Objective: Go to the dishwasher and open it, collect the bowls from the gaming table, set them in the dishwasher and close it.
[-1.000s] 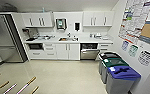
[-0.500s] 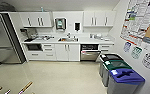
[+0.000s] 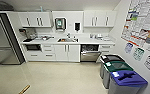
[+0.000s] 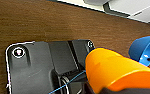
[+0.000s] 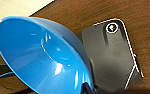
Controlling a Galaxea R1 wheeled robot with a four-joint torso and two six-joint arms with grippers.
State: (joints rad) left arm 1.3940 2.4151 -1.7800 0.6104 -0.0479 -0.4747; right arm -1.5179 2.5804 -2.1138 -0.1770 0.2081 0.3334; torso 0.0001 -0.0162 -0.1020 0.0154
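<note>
The right end effector (image 5: 87,88) is gripping a blue bowl (image 5: 41,57) by its rim, the bowl sitting tilted on edge close to the right wrist camera. The left end effector (image 4: 101,90) is carrying an orange bowl (image 4: 118,71), seen from its outside; I cannot make out the fingers themselves, but the bowl is sitting right at the wrist, so I judge it held. In the left wrist view the blue bowl's edge (image 4: 144,48) is also showing just beside the orange one.

Both bowls are looking like light, stiff, glossy plastic: easy to lift, slippery, so a pinch over the rim is likely the best hold, and a knock could spin one loose rather than break it.

The wrist views are showing the bowls and a dark wood-grain surface beneath them, little of the room. The head view is giving the room: the dishwasher (image 3: 90,53) is standing under the counter (image 3: 91,41), right of the sink, apparently with its door already partly down and a rack showing inside, though it is too blurred to be sure. Waste bins (image 3: 126,80) are lining the right wall, and a fridge (image 3: 2,40) is standing at the left.
</note>
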